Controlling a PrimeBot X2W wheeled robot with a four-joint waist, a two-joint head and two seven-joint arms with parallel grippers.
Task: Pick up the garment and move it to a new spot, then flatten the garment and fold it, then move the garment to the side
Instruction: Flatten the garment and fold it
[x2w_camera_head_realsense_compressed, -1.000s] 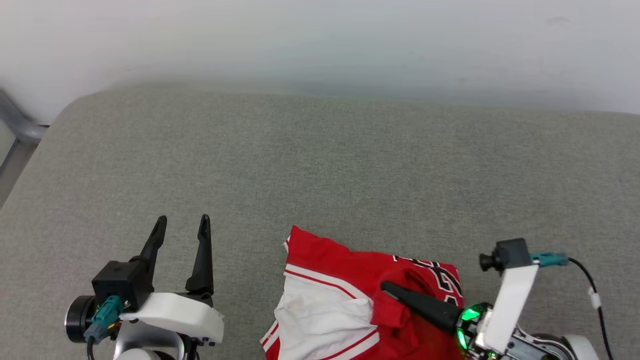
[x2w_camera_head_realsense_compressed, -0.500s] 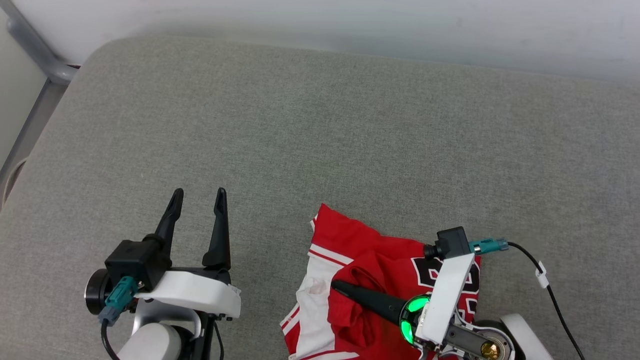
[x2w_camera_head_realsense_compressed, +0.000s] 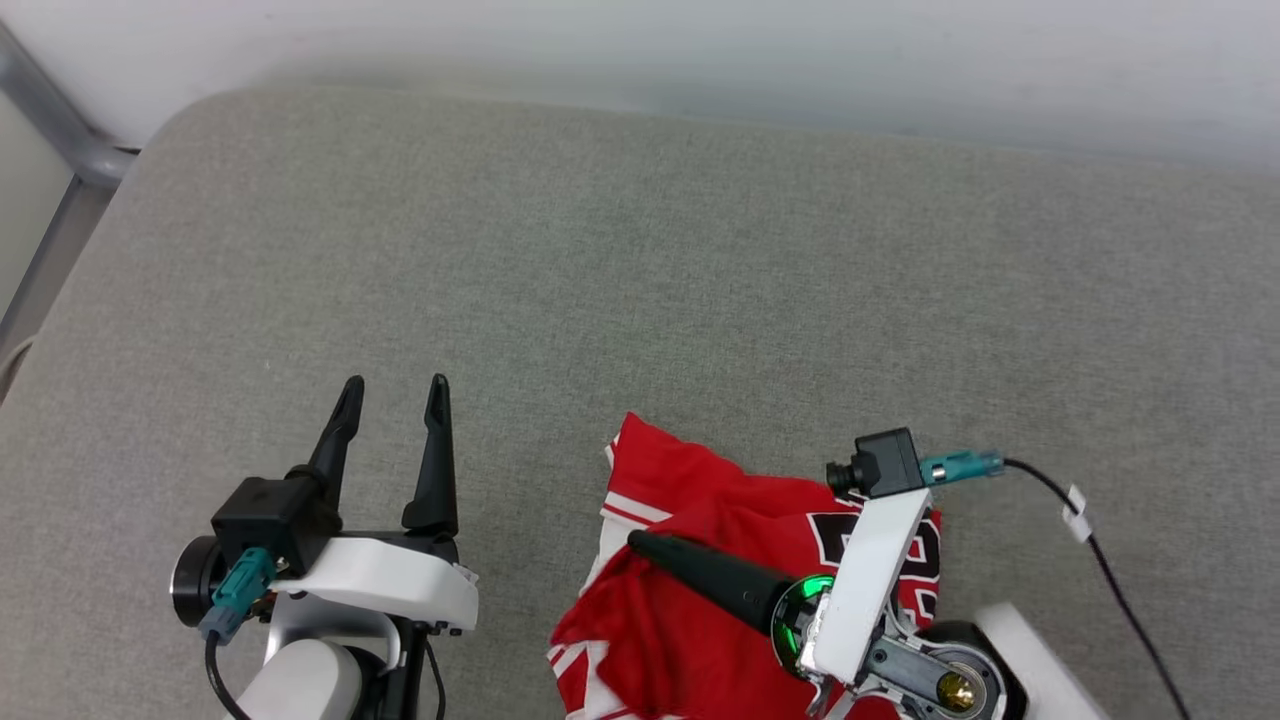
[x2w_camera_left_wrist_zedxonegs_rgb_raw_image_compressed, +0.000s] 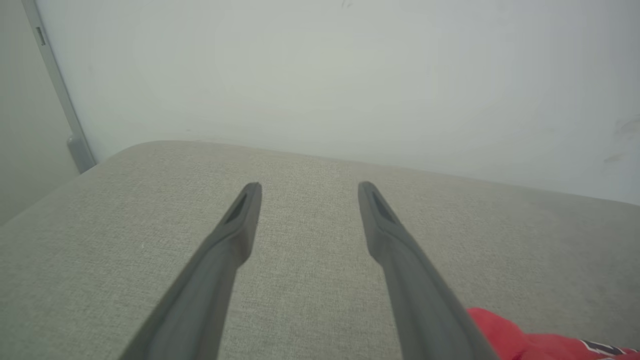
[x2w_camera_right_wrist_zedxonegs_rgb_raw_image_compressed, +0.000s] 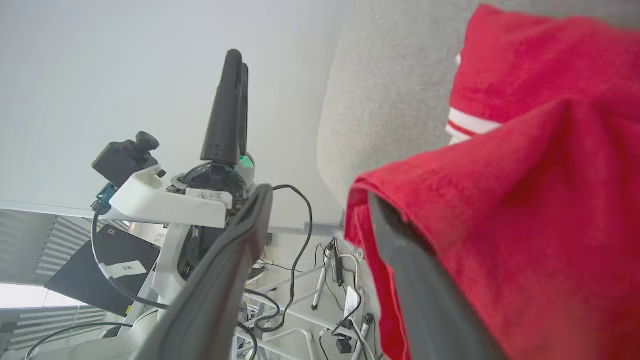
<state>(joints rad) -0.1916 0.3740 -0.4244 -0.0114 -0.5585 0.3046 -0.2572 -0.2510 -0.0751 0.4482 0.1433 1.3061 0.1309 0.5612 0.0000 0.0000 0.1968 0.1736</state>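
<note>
**State.** The garment (x2w_camera_head_realsense_compressed: 690, 495) lies bunched at the near edge of the cushion (x2w_camera_head_realsense_compressed: 640, 300), right of centre in the head view. It is folded over on itself, but not flat. Red cloth is heaped over itself, striped trim shows at its left side, and part of the black-and-white lettering shows at its right.

**Right gripper** (x2w_camera_right_wrist_zedxonegs_rgb_raw_image_compressed: 320, 196). The jaws stand apart. In the right wrist view, 1 finger (x2w_camera_right_wrist_zedxonegs_rgb_raw_image_compressed: 430, 300) carries a red fold draped over its tip. The other finger (x2w_camera_right_wrist_zedxonegs_rgb_raw_image_compressed: 220, 280) stands clear of the cloth. Nothing is clamped.

**Left gripper** (x2w_camera_head_realsense_compressed: 394, 385). The jaws stand wide apart and hold nothing. It sits over bare cushion off the garment's left side, not touching it.

**Step in hand (judgement).** The scene fits a fold just let go. The flat, folded state that the task wants is not present.

**Next move (judgement).** Any further grip calls for cloth seated between both fingers, not hung on 1. The draped fold must not snag on the fingertip.
</note>
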